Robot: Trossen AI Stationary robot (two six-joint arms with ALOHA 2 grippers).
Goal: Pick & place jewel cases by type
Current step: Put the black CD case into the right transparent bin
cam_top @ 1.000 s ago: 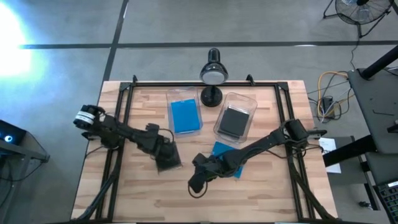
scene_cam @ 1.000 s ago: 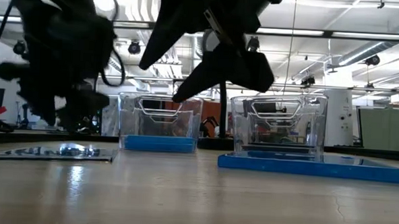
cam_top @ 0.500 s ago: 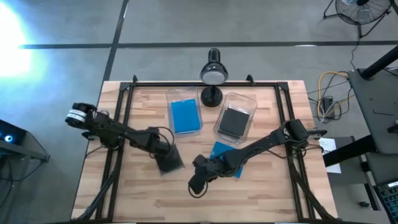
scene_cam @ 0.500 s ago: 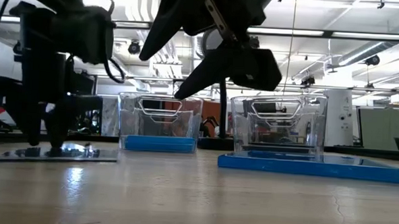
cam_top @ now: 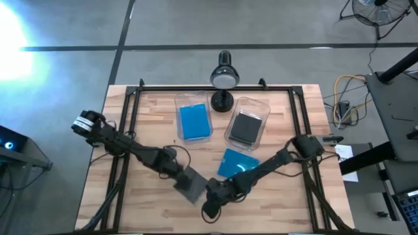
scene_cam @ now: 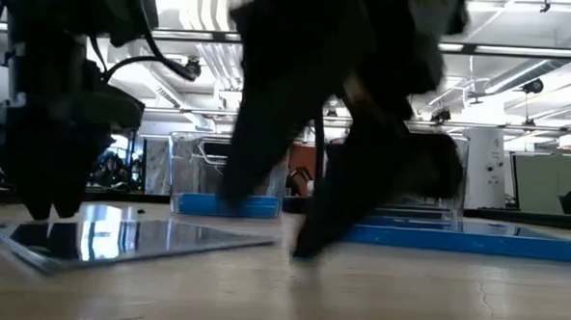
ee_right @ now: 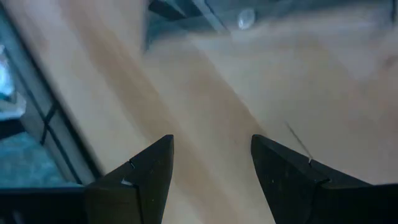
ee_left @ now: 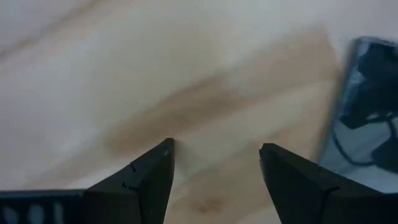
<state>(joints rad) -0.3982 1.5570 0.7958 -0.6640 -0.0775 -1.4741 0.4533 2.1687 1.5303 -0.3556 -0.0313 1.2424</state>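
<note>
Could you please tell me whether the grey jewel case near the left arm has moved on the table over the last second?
Yes. The grey jewel case has slid toward the table's front edge and rightward, farther from the blue-filled bin.

No text, label, brand, number or sign can be read in any of the views, not on the table, not on the arms, and not in the room behind
</note>
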